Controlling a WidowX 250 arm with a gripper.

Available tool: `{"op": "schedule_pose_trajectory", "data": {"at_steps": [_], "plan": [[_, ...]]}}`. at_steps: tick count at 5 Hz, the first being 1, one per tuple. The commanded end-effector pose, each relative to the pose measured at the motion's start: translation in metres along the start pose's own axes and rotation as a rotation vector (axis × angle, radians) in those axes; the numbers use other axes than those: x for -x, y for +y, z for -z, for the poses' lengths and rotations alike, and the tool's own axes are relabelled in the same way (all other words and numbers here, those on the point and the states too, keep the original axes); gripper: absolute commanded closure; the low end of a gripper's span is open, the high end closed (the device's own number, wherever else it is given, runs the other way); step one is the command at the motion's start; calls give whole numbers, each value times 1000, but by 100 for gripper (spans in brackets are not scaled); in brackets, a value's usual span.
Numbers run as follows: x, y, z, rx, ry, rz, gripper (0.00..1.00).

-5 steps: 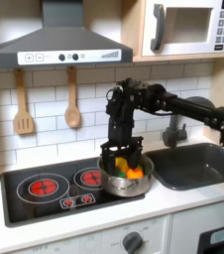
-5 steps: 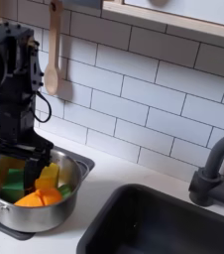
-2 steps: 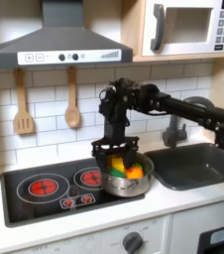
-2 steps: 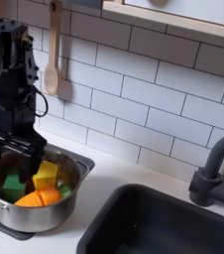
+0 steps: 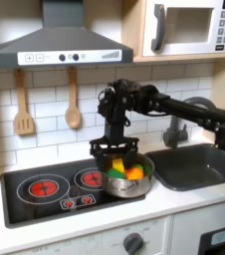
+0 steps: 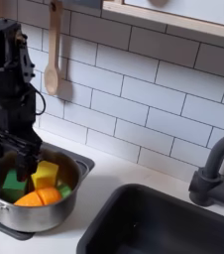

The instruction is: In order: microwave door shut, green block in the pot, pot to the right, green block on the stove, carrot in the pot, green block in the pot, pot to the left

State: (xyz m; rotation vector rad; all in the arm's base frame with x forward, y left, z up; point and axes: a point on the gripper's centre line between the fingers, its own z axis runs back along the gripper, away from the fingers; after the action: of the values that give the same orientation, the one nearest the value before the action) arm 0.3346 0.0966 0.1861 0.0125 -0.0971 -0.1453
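Standing at the right end of the stove (image 5: 45, 194), the pot (image 5: 127, 180) overlaps the right burner and the bench edge toward the sink (image 5: 199, 164) in the first exterior view. Contents, second exterior view: green block (image 6: 12, 184) at the pot's 9 o'clock; yellow piece (image 6: 47, 173) at centre, just beside the block; carrot (image 6: 40, 197) at 6 o'clock, orange, touching the yellow piece.

Tool (image 5: 109, 152): black, hanging straight down from the arm (image 5: 174, 105), low over the pot's 10 o'clock rim in the first exterior view. In the second exterior view the tool (image 6: 18, 154) has its fingers spread apart, pinching nothing, its tips just above the green block; whether they touch the block cannot be told.

Microwave door (image 5: 184, 27): white, pale window, closed flush with the body, at 1 o'clock of the pot on the upper shelf, well apart from the arm.

Stove: black, two red spiral burners; the left burner (image 5: 43, 186) bare, at the pot's 9 o'clock.

Surroundings, first exterior view: grey range hood (image 5: 60, 45) at 11 o'clock; wooden spatula (image 5: 23, 105) and wooden spoon (image 5: 73, 100) hanging on the white tiled wall; dark faucet (image 5: 174, 129) behind the sink.
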Motion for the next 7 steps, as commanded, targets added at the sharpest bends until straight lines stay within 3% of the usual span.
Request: {"op": "schedule_pose_trajectory", "data": {"at_steps": [1,2,5,7], "plan": [[0,-12,-4,0,-6,6,0],[-3,-17,-9,-13,4,14,0],[-7,-21,11,-5,38,35,0],[-13,-15,9,-19,3,37,0]]}}
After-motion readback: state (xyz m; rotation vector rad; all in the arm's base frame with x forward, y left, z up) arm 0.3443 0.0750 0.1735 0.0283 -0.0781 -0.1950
